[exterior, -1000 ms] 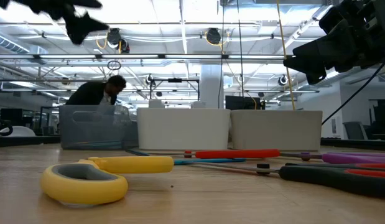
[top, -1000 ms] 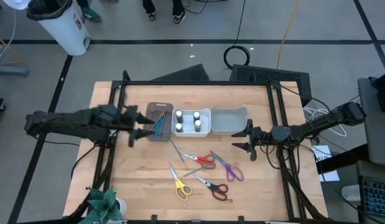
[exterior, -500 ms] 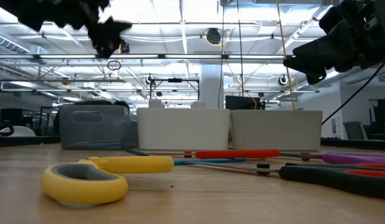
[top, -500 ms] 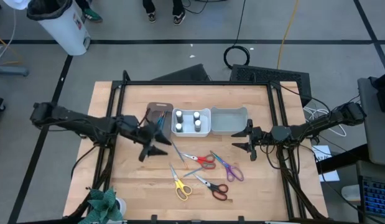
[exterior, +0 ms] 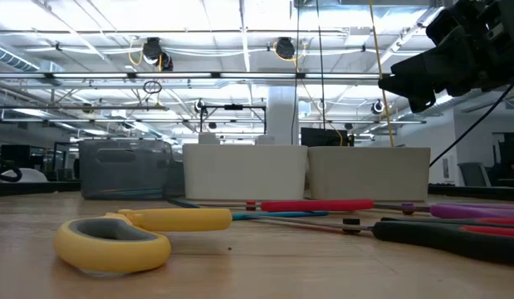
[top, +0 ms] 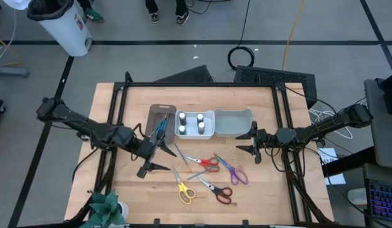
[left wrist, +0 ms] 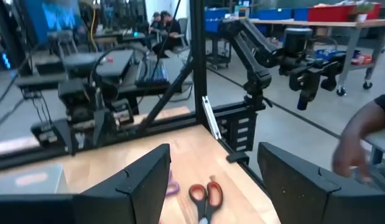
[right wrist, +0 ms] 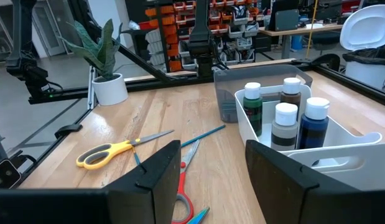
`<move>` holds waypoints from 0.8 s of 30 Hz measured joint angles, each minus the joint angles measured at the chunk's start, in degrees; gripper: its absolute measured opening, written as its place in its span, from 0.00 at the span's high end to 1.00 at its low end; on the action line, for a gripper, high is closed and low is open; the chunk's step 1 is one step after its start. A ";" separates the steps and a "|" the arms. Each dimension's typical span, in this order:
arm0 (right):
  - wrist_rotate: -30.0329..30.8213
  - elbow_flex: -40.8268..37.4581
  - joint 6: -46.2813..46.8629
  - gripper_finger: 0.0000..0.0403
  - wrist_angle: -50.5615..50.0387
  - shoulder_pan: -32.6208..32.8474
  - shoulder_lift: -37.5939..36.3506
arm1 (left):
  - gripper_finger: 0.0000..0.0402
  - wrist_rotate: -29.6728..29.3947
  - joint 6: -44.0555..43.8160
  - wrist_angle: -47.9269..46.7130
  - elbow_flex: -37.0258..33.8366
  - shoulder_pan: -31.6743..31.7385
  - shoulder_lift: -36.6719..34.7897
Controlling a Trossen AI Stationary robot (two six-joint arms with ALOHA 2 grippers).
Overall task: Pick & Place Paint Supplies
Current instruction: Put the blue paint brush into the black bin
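Left gripper [top: 152, 159] hangs open and empty, near the loose brush [top: 179, 153].

Its two fingers stand wide apart with nothing between them, above the wood just beside the grey bin [top: 153, 113] that already holds brushes. The right gripper [top: 249, 142] waits by the empty white bin [top: 232, 123], its fingers partly open and empty too. The four little bottles [top: 191, 123] sit in the middle white bin [top: 210, 133]. Four scissors lie on the table [top: 132, 190]: red scissors [top: 203, 162], purple scissors [top: 233, 171], yellow scissors [top: 183, 189] and black scissors [top: 217, 192]. I think the step is reaching for the next thing. The next move needs the fingers to drop low and straddle the thin brush.
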 joint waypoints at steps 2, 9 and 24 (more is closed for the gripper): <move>-0.01 0.00 -0.01 0.58 0.00 0.01 0.00 | 0.38 -0.03 0.59 0.78 0.01 -0.47 -0.01; -0.01 0.00 0.00 0.58 0.01 0.01 0.00 | 0.38 0.00 -0.04 0.73 0.02 -1.10 0.88; -0.01 0.00 0.01 0.58 0.00 0.01 0.00 | 0.38 -1.65 0.63 1.76 0.02 1.87 0.83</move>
